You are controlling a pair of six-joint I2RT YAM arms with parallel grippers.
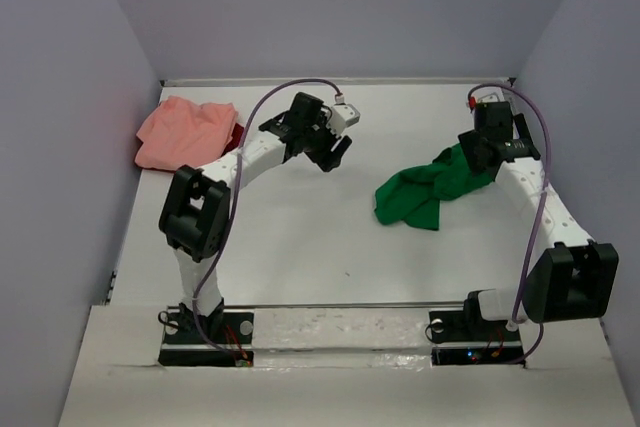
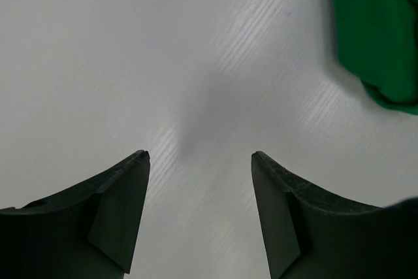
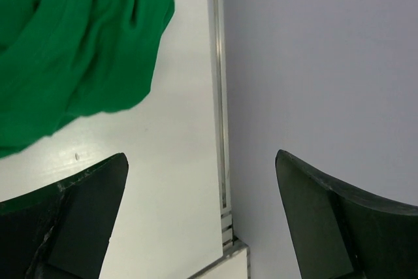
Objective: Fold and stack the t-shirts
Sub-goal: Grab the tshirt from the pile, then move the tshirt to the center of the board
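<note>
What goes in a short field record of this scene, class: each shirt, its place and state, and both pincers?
green shirt: crumpled, right of centre
pink shirt: folded, far left corner
red cloth: bit showing beside pink shirt
left pincer: open, empty, above bare table
right pincer: open, empty, beside green shirt, near wall
stack: pink shirt on red cloth

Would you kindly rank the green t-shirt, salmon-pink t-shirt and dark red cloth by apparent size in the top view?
1-2. green t-shirt and salmon-pink t-shirt: about alike, unranked.
3. dark red cloth, mostly hidden.
</note>
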